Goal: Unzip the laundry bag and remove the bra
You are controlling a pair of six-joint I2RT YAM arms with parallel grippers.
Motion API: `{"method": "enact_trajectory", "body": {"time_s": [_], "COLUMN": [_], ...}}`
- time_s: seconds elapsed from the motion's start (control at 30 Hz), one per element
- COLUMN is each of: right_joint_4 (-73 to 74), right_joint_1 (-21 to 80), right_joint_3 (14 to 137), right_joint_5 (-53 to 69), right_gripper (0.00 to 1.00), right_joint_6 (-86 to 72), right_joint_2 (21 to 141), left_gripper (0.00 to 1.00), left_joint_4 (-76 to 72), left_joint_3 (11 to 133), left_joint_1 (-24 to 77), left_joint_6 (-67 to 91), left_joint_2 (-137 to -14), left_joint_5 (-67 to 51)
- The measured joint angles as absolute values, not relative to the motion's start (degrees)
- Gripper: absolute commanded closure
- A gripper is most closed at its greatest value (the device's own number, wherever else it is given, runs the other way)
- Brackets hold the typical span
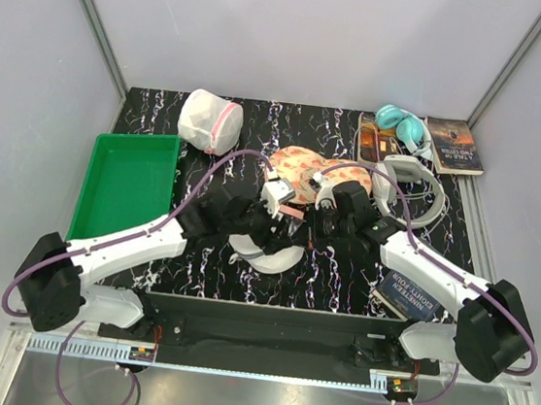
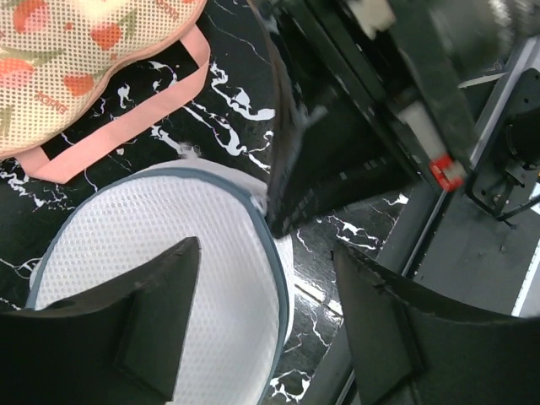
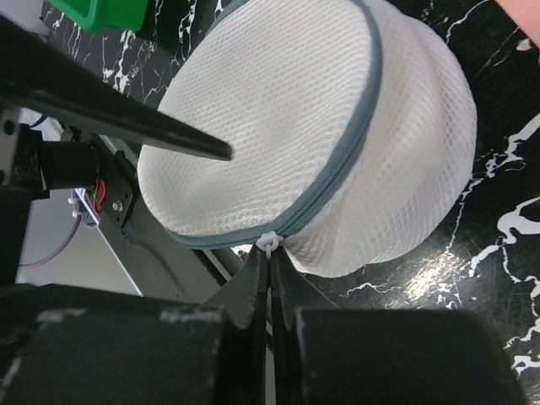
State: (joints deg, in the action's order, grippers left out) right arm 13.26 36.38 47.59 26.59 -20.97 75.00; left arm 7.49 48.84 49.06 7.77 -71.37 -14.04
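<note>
The laundry bag (image 3: 312, 126) is a white mesh dome with a grey zip band (image 3: 337, 169), lying on the black marbled table (image 1: 341, 269) between both arms. My right gripper (image 3: 270, 257) is shut on the small white zip pull (image 3: 268, 243) at the bag's rim. My left gripper (image 2: 270, 312) stands open over the bag (image 2: 169, 278): one finger lies above the mesh, the other beyond the rim over the table. In the top view both grippers, left (image 1: 269, 234) and right (image 1: 304, 238), meet over the bag (image 1: 266, 256). The bra is in view.
A floral two-cup item (image 1: 308, 173) with a pink strap (image 2: 126, 135) lies just behind the bag. A green tray (image 1: 126, 181) is at the left, a pink-trimmed mesh pouch (image 1: 209, 120) at the back. Headphones (image 1: 403, 128) and books (image 1: 453, 145) (image 1: 409, 295) are on the right.
</note>
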Motion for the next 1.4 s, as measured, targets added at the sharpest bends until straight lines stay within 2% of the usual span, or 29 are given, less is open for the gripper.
{"method": "enact_trajectory", "body": {"time_s": [0.03,0.07,0.27,0.3,0.33,0.4,0.83,1.4], "right_joint_4": [13.3,13.3,13.2,13.2,13.2,13.2,14.9,16.5], "right_joint_1": [36.8,37.0,37.2,37.2,37.2,37.2,37.5,34.0], "right_joint_3": [47.6,47.6,47.5,47.5,47.5,47.5,47.6,49.5], "right_joint_5": [26.6,26.6,26.5,26.5,26.5,26.5,25.2,24.7], "right_gripper": [1.00,1.00,1.00,1.00,1.00,1.00,1.00,1.00], "right_joint_6": [-21.1,-21.3,-21.7,-21.7,-21.7,-21.8,-21.6,-18.1], "right_joint_2": [75.0,75.0,74.5,74.3,74.2,74.1,74.2,78.6], "left_gripper": [0.39,0.48,0.77,0.87,0.92,1.00,1.00,1.00], "left_joint_4": [7.3,7.2,7.6,7.6,7.6,7.5,5.1,5.1], "left_joint_3": [49.1,49.1,49.1,49.1,49.1,49.1,46.7,41.1], "left_joint_1": [49.1,49.1,49.1,49.1,49.1,49.1,49.1,49.2], "left_joint_6": [8.0,8.1,9.2,9.4,9.5,9.7,8.6,5.9], "left_joint_2": [-72.3,-72.9,-74.3,-74.3,-74.3,-74.3,-74.3,-66.5], "left_joint_5": [-13.9,-13.7,-13.0,-13.1,-13.1,-13.1,-14.3,-15.2]}}
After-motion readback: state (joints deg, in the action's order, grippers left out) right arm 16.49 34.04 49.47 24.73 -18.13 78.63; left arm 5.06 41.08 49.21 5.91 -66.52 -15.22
